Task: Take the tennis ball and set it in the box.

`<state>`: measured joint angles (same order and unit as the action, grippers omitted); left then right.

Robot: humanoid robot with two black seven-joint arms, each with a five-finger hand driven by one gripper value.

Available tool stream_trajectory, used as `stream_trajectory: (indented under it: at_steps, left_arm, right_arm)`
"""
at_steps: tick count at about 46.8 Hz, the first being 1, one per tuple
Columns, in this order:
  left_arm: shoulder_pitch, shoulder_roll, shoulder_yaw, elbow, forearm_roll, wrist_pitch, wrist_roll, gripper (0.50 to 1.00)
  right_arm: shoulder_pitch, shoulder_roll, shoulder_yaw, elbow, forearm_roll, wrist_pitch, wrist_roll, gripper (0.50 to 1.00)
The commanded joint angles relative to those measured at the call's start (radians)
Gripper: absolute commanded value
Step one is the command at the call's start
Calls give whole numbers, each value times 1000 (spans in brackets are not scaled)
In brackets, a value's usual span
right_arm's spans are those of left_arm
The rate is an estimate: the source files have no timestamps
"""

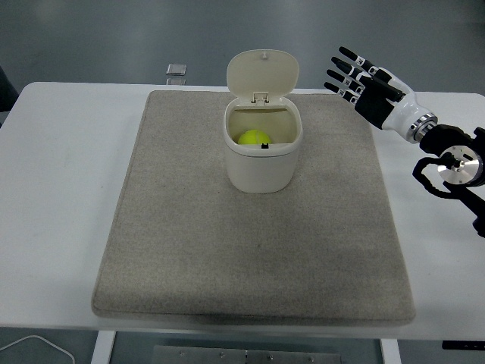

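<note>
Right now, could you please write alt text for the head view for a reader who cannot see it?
A yellow tennis ball sits inside a cream box with its lid flipped up, on a grey mat on a white table. The robot's right hand hovers open at upper right, holding nothing.

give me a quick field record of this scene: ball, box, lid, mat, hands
ball: yellow-green tennis ball already inside the box
box: cream box standing upright on the mat, toward its far middle
lid: lid flipped up and open at the back
mat: grey-beige mat covering most of the white table
right hand: right hand raised to the right of the lid, fingers spread, holding nothing
left hand: not in view
</note>
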<state>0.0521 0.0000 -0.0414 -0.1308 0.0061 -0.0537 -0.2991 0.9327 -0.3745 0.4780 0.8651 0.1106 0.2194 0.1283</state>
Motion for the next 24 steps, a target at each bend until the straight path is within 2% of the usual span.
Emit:
stream_trajectory:
  at_steps: [1, 8, 24]
  left_arm:
    - [0, 0, 0, -1, 0, 0, 0, 992]
    - [0, 0, 0, -1, 0, 0, 0, 990]
    - [0, 0, 0, 0, 0, 0, 0, 992]
  right_arm:
    - [0, 0, 1, 6, -2, 1, 1, 928]
    - [0, -3, 2, 9, -2, 23, 1, 928]
    - [5, -1, 2, -5, 9, 6, 2, 928]
